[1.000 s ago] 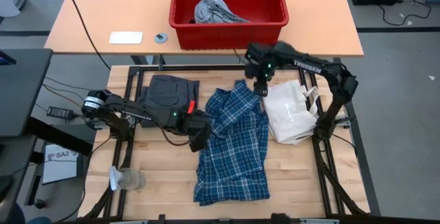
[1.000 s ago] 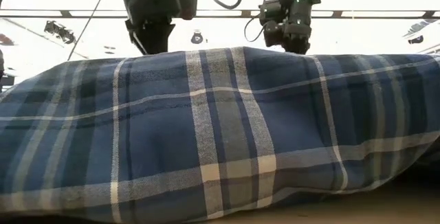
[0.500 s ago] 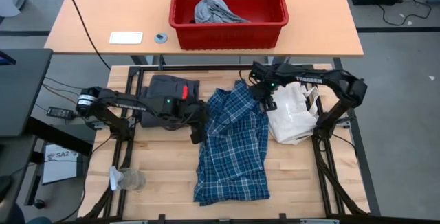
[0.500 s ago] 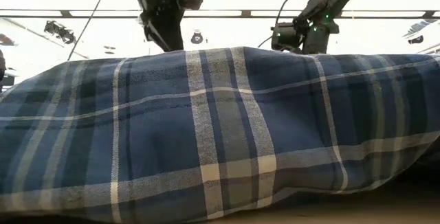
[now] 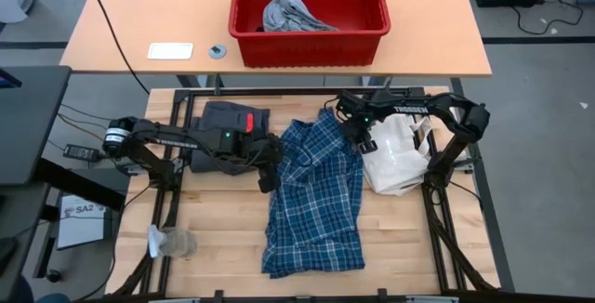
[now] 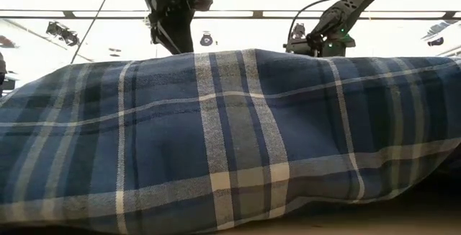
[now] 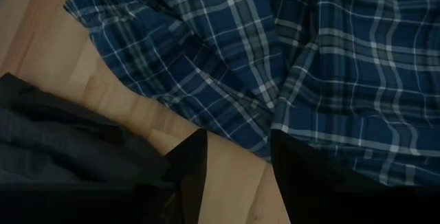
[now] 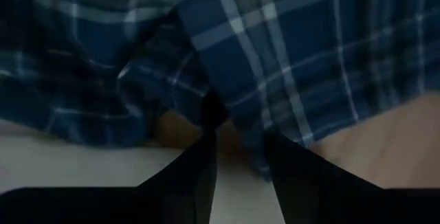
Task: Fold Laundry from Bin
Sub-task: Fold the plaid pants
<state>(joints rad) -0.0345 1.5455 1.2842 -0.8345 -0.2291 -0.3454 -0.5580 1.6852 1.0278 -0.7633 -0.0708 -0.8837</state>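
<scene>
While the blue-and-white plaid shirt (image 5: 316, 196) lies unfolded mid-table, I see my left gripper (image 5: 268, 178) at its left edge, right gripper (image 5: 361, 141) at its top corner, both parted, gripping nothing. Grey piece (image 5: 290, 13) waits in the red plastic bin (image 5: 307, 45) beyond the shirt; dark grey shorts (image 5: 223, 128) sit left.

The high view looks steeply down on the tabletop (image 5: 214, 238). The low view sits at table height, pressed against the shirt (image 6: 216, 141) (filling it). Both wrist views look closely down on that shirt.
</scene>
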